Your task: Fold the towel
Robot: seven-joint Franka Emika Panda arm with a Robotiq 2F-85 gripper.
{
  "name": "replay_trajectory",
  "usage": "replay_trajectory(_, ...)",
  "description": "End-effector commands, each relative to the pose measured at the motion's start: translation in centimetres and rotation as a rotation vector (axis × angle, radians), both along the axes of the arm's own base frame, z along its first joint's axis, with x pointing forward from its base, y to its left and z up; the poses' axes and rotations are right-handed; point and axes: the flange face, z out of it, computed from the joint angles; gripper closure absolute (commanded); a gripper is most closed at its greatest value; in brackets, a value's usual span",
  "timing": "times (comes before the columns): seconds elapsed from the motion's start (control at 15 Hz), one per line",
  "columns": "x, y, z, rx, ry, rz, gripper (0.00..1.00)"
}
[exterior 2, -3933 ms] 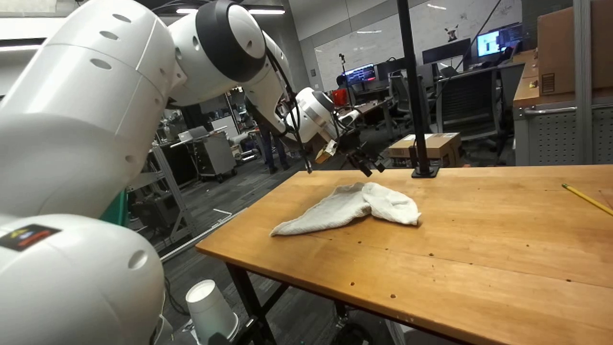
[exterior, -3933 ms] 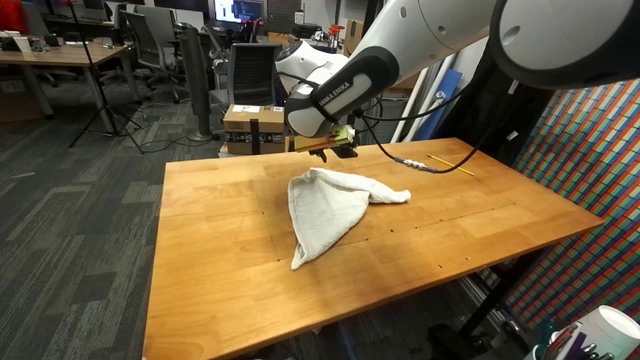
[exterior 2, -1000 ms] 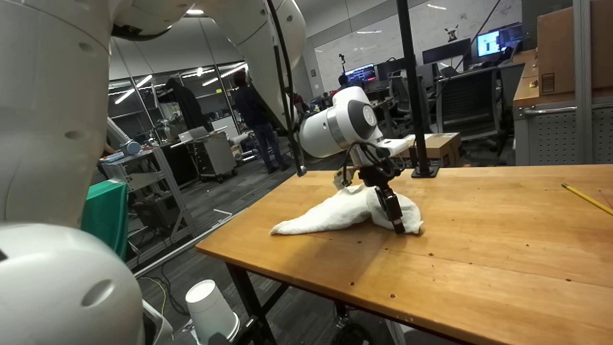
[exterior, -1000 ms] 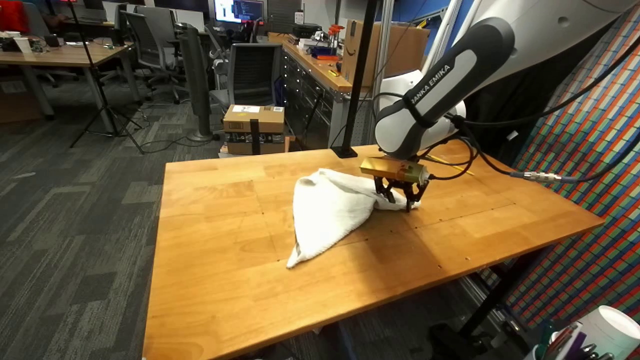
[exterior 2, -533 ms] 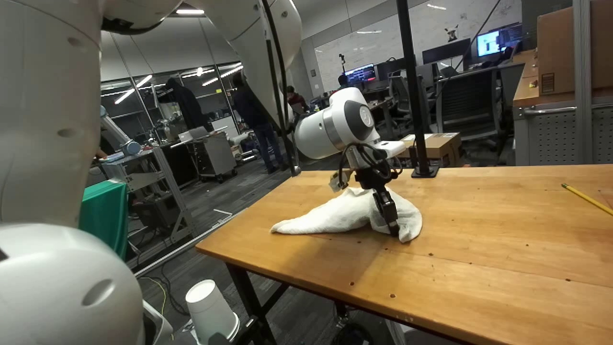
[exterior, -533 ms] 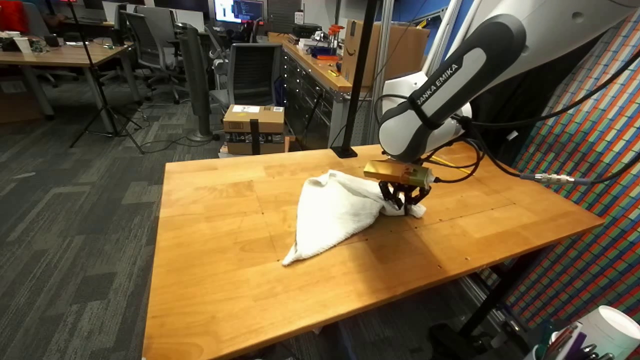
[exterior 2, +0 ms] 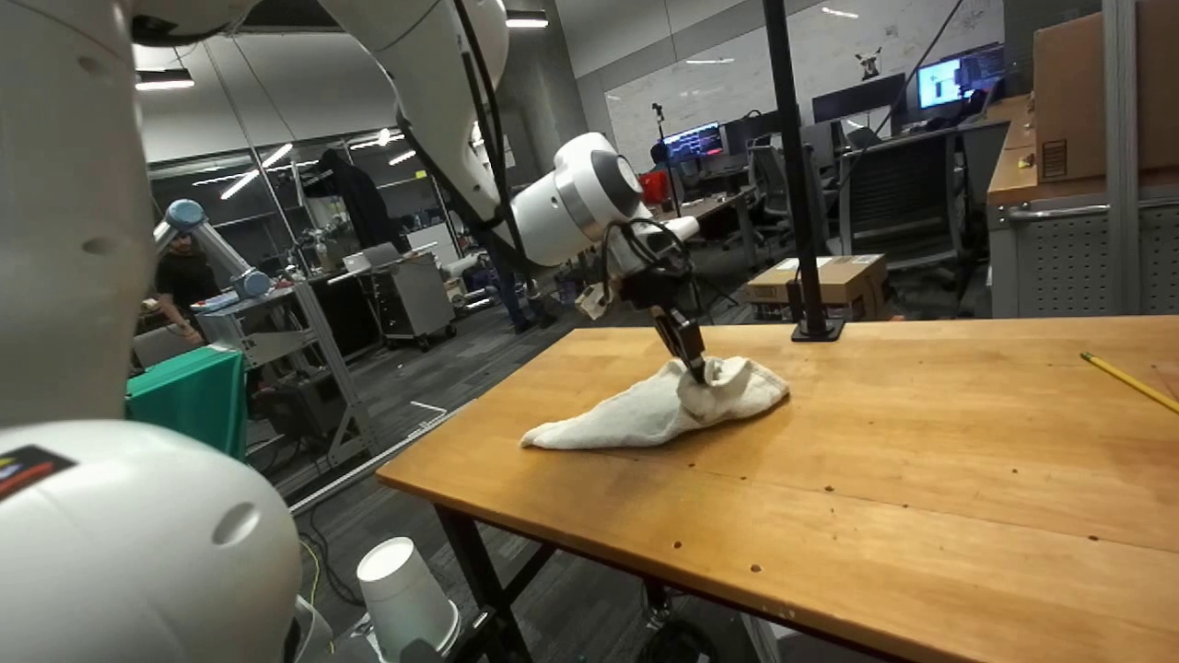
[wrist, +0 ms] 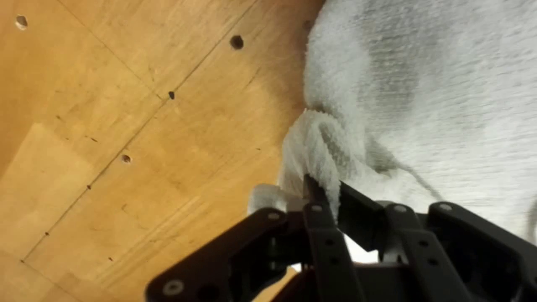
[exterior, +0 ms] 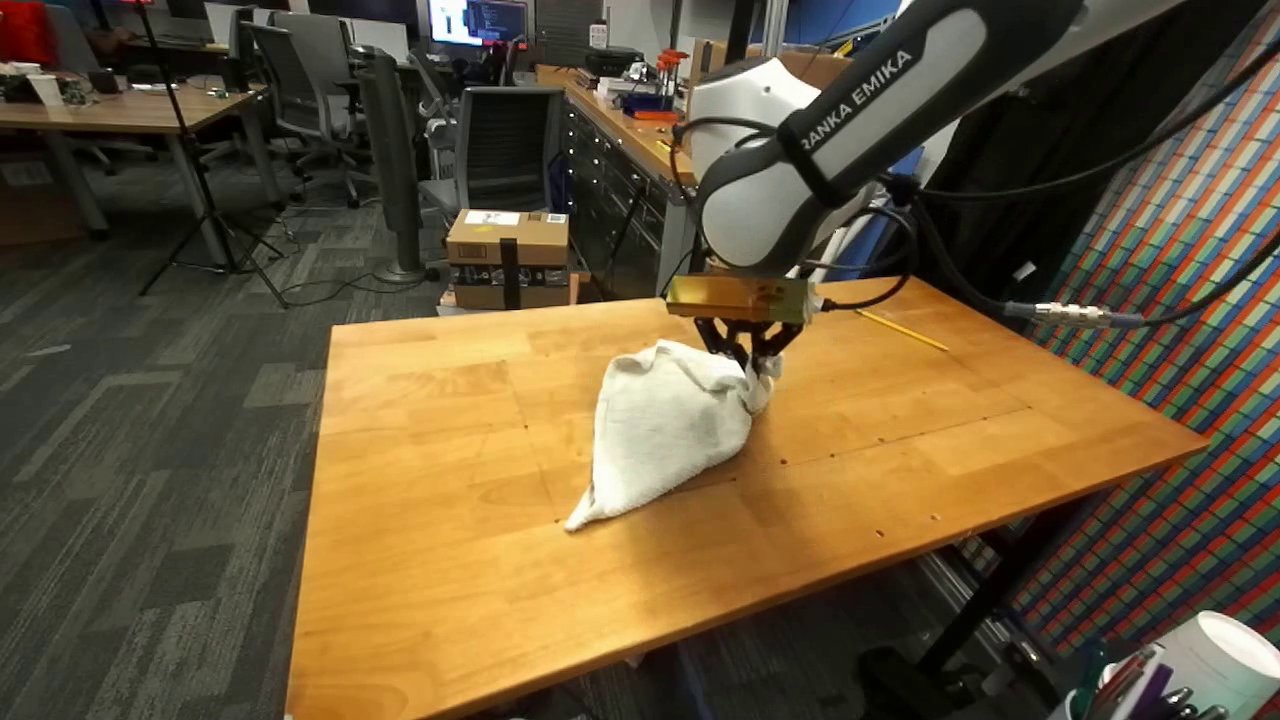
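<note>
Fairly near the towel, a post; farther, a pencil.

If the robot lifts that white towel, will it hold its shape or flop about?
The towel probably flops: it bunches softly where the gripper pinches it. Its fuzzy texture likely makes it easy to grip. Its pointed corner, lying on the table, might drag.

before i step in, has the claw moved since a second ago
Yes: in both exterior views, the claw has shifted leftward and up in frame, away from the yellow pencil.
</note>
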Motion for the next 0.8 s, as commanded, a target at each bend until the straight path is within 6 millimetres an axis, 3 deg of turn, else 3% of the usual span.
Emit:
replay_trajectory(0.0, -0.4, 5.7, 3.4, -0.048, -0.018, 0.111, 0.93)
replay_trajectory(0.33, -1.9, 12.3, 4.9, -0.074, -0.006, 0.243, 0.93)
replay_trajectory(0.73, -3.6, 16.5, 5.4, -0.102, 0.0, 0.336, 0.93)
